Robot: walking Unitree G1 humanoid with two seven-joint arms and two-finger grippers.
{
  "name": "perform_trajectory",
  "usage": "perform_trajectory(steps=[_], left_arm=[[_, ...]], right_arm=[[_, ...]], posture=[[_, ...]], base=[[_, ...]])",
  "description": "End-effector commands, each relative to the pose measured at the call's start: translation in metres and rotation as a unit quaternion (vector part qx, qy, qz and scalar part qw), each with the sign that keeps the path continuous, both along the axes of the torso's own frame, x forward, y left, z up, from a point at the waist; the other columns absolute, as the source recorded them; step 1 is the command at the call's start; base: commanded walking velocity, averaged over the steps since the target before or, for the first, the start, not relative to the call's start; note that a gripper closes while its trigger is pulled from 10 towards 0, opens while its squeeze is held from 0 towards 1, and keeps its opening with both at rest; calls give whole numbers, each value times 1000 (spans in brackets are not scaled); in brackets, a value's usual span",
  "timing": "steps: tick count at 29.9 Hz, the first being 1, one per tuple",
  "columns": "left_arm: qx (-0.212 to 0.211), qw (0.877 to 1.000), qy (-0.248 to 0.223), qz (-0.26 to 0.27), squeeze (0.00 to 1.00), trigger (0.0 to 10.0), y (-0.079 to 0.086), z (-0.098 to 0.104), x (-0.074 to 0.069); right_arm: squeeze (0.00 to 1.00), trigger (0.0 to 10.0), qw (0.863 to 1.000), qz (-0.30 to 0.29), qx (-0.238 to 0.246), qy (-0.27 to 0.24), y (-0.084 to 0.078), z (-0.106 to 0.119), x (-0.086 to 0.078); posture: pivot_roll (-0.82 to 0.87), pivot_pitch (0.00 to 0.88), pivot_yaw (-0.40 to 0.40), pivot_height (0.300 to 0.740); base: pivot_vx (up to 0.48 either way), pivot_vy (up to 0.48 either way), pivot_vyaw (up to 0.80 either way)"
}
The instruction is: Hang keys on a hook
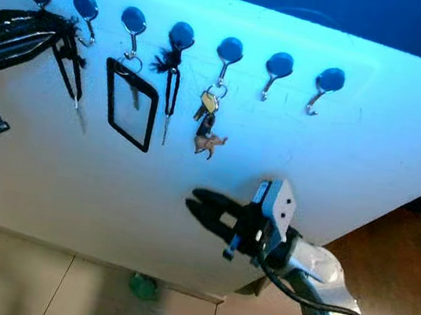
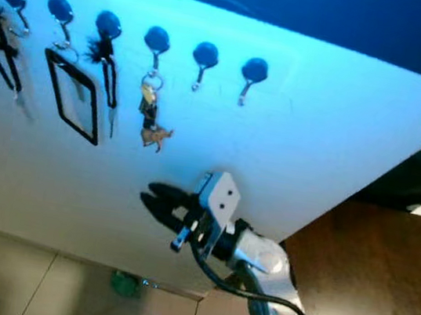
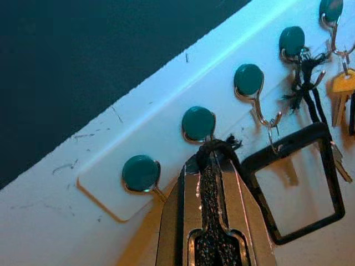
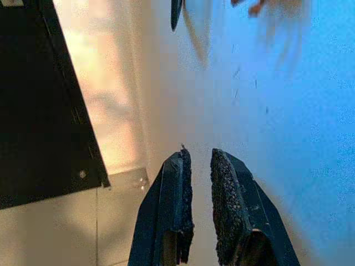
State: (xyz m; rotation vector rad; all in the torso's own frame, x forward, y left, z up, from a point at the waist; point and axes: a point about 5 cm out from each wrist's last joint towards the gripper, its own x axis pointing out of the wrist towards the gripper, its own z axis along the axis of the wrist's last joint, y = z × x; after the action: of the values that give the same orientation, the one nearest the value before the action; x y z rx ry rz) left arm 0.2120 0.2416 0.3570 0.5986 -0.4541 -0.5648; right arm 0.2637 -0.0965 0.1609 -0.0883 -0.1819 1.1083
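The keys (image 1: 207, 122), with a small brown charm, are hanging from the fifth hook (image 1: 228, 52) of the row on the white wall (image 1: 370, 150), but the hanging isn't done; getting a key on a black cord onto the second hook is what seems left. The right gripper (image 1: 200, 206) is sitting just below the keys, apart from them, its fingers narrowly parted and holding nothing. The left gripper (image 3: 213, 160) is pinching a black cord (image 3: 217, 146) near the second hook (image 3: 198, 123). Right of the keys, two hooks are hanging bare, leaving open wall.

Two rightmost hooks (image 1: 279, 65) (image 1: 330, 80) look bare, open wall below; keys (image 1: 207, 117), black tag (image 1: 129, 104), straps (image 1: 14, 37) crowd the left hooks.
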Motion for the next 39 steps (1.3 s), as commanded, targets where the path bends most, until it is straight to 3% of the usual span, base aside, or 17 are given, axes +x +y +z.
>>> perform_trajectory(steps=[1, 17, 30, 39], left_arm=[[4, 1000, -3, 1, 0, 0, 0, 0, 2], [-9, 1000, -4, -9, 0, 0, -1, -2, 15], [2, 1000, 6, -26, 0, 0, -5, -4, 6], [-6, 998, 14, -63, 0, 0, -20, -10, 4]], right_arm=[[0, 10000, 1000, -3, 3, -17, -1, 6, 0], [0, 10000, 998, 13, 22, -65, 12, 29, -2], [0, 10000, 998, 10, 16, -59, 9, 26, -2], [0, 10000, 999, 5, 12, -50, 9, 21, 0]], posture=[[83, 62, 21, 740], [75, 52, 32, 740], [82, 49, 29, 740], [86, 50, 29, 740]], base=[[0, 0, 0], [0, 0, 0], [0, 0, 0], [0, 0, 0]])
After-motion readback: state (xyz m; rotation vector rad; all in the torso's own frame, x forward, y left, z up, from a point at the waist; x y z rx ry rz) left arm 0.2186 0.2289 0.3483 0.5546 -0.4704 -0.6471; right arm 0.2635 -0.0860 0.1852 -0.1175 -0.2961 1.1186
